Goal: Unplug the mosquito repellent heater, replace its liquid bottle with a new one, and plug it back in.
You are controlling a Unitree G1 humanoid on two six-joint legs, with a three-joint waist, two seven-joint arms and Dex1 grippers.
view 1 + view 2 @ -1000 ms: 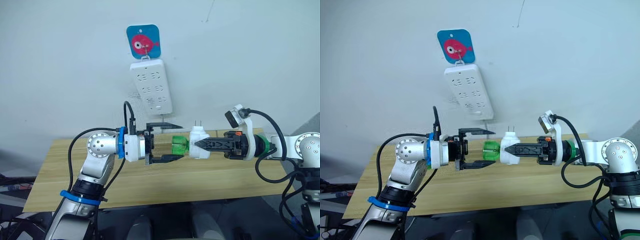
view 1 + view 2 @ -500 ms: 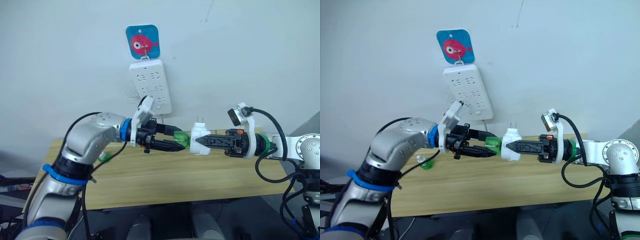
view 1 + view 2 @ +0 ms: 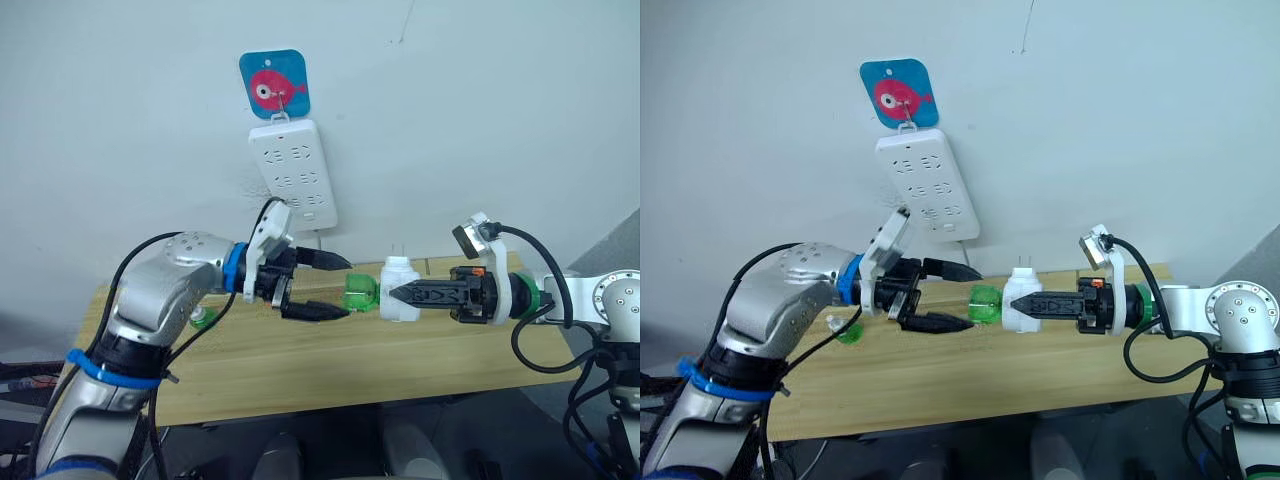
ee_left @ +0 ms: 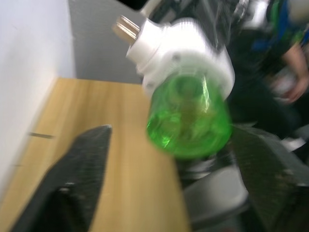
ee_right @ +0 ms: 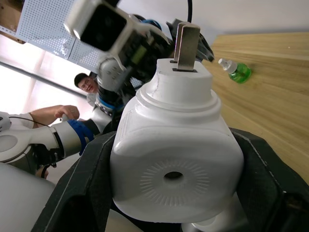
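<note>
- Right tool (image 3: 392,293): clamped on the mosquito repellent heater (image 3: 400,290), fingers on both flanks of the white body. Heater is held in the air above the counter (image 3: 330,355), prongs pointing up, vent hole facing the right wrist camera.
- Green liquid bottle (image 3: 359,291) is attached to the heater's end and points toward the left tool.
- Left tool (image 3: 337,287): jaws wide apart, holding nothing. Its fingertips sit just short of the bottle, one above and one below its level; in the left wrist view the bottle lies between the two fingers with no contact visible.
- Second small green bottle (image 3: 848,328) lies on the counter behind the left arm, well apart from the heater.
- White power strip (image 3: 293,172) hangs on the wall under a blue fish hook plate (image 3: 273,83), above and behind the left tool; sockets unoccupied.
- Room: bare counter surface under both tools up to the front edge; wall is close behind.
- A person (image 5: 87,83) shows in the background of the right wrist view.
</note>
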